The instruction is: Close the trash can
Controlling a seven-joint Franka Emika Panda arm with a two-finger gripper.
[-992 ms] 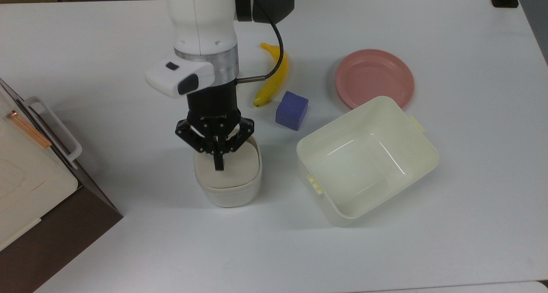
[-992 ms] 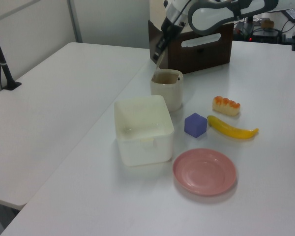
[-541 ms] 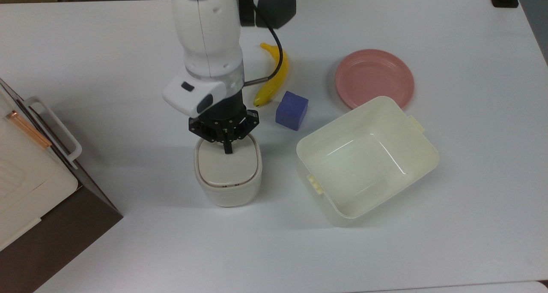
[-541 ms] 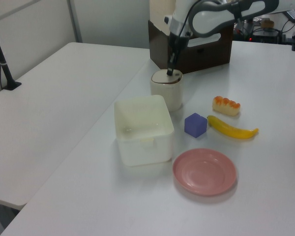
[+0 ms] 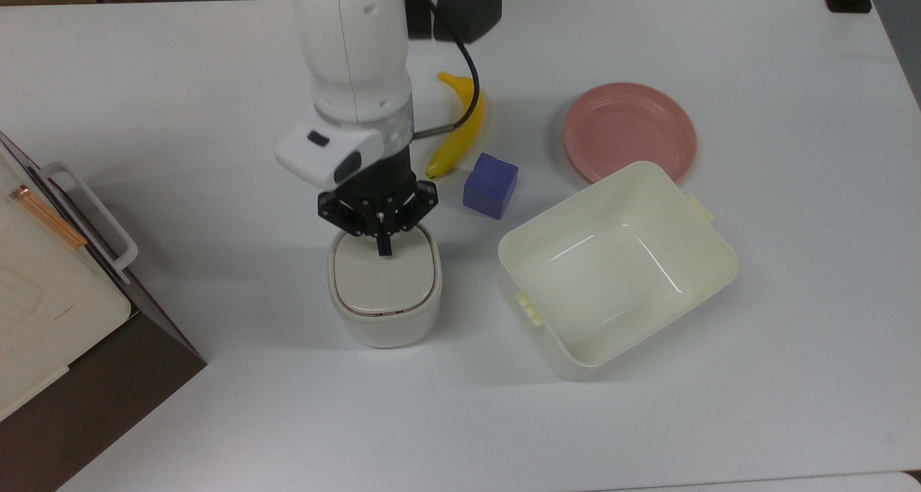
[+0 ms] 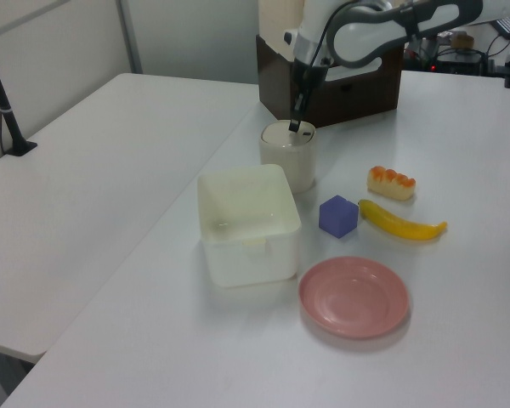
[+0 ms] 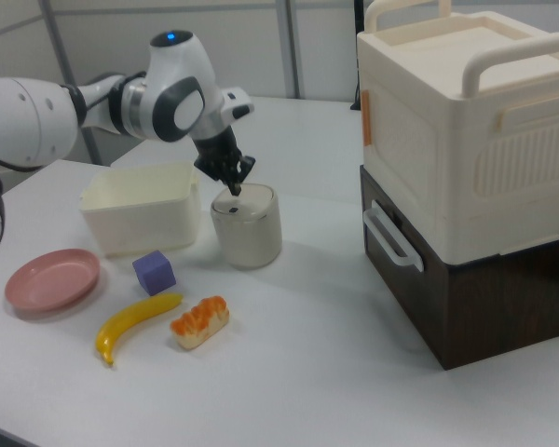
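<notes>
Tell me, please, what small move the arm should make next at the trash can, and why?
Probably lift straight up and clear. The beige lid already lies flat and flush on the trash can in the top view, and the gripper, fingers together, stands at the lid's rear edge. The lid looks shut, so more pressing would add little, though whether it has latched cannot be seen.

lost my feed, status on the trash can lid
Gripper shut, tip over the lid's rear edge. Trash can lid down flat. Nothing in the way.
</notes>
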